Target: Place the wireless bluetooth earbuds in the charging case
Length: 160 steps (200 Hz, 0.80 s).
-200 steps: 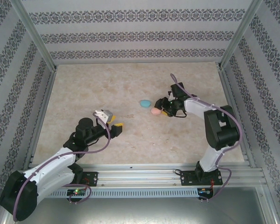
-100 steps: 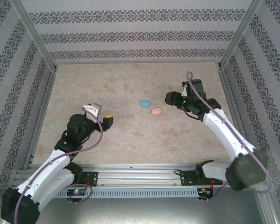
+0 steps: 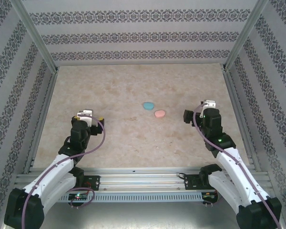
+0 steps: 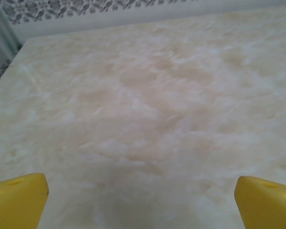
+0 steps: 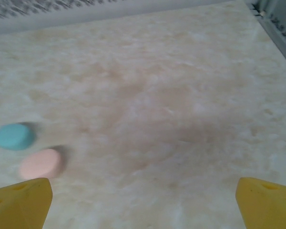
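Spread wide, the left pincer (image 3: 89,118) holds nothing. It sits well above the surface (image 3: 114,81), close to the left edge and nearer the near-left corner than the far one. In its own wrist camera, its two yellow fingertips (image 4: 16,198) poke in at the bottom corners, far apart, with bare pale surface between them.

The right pincer (image 3: 196,114) sits close to the right edge, about level with the left one. It is spread wide too. Its yellow tips (image 5: 20,202) are far apart and nothing is between them.

Two small oval cases lie flat on the surface, near the middle and a bit toward the right edge. The blue case (image 3: 148,105) is the farther one. The pink case (image 3: 159,114) is just beside it, a little nearer the near edge and the right edge. They are close, but a thin gap shows between them.

Each one looks like a smooth flat pebble. The long way of each case runs side to side, from the left edge toward the right edge, tipped just a little. I cannot tell which end is the front, or where a lid opens.

The pink case is near the right pincer, off to its left, and not touching it. The left pincer is well apart from both cases. Walls (image 3: 133,36) with a dark flower pattern stand around the surface.
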Motion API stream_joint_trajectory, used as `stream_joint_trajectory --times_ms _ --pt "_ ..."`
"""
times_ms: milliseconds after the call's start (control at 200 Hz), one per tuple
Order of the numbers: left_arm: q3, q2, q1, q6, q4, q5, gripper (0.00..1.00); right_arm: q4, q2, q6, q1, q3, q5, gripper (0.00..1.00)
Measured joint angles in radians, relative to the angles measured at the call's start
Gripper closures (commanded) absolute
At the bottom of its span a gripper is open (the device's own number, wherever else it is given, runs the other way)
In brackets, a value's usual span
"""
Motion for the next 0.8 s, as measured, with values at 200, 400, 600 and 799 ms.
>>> stream_joint_trajectory --times_ms 200,400,600,799 --pt "-0.111 0.149 0.002 0.167 0.268 0.014 0.0 0.314 0.054 -0.113 -0.055 -0.24 0.011 0.02" --pt "-0.157 0.346 0.028 0.215 0.552 -0.009 0.0 0.635 0.296 -0.16 -0.133 -0.267 -0.063 0.02" --pt "-0.093 0.534 0.082 0.218 0.716 0.017 0.0 0.88 0.529 -0.196 -0.145 -0.249 -0.122 0.02" --pt "0.071 0.593 0.143 0.172 0.67 0.08 0.0 1.078 0.757 -0.203 -0.177 -0.182 -0.13 0.02"
